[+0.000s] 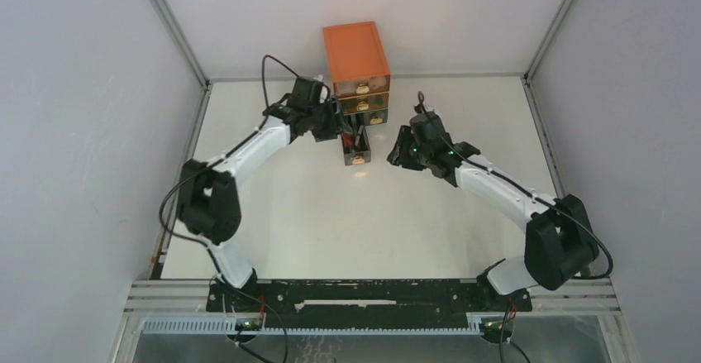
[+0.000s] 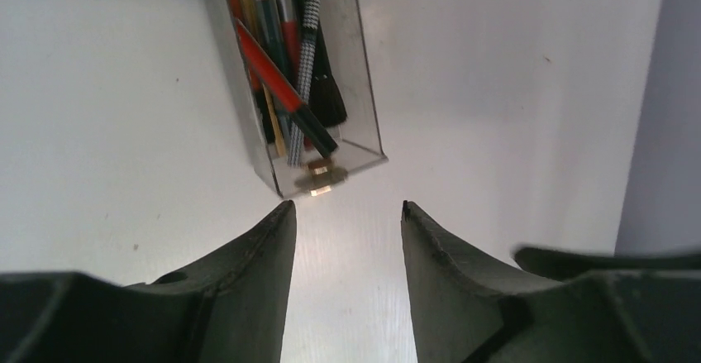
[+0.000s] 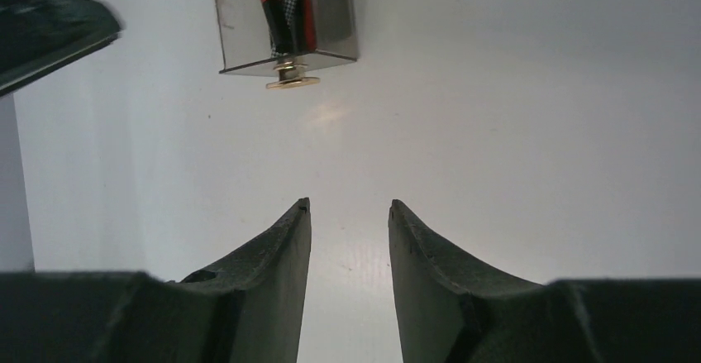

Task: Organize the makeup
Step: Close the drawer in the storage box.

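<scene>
**Spotter:** Where are you in the job?

**Operator:** Near the end, I think. The bottom drawer is pulled out towards us from the orange chest at the far middle of the table. The makeup I can see lies inside it: a red pencil slanted across the top, a checked pen beside it, and darker sticks underneath.

**Spotter:** And the hands?

**Operator:** My left gripper is spread and empty, just left of the drawer. My right gripper is also spread and empty, near and to the right of the drawer. Neither touches anything.

**Spotter:** Next move?

**Operator:** Shutting the drawer, I'd say. That needs a straight push on the front, at or beside the brass knob, towards the far side along the drawer's own line.

**Spotter:** Anything in the way?

**Operator:** The red pencil's tip rides high at the near end. If it sticks up over the rim it could catch on the chest. The two arms also sit close together either side of the drawer, so I'd move only one. The two upper drawers look shut, and I can't tell what they hold.
</scene>
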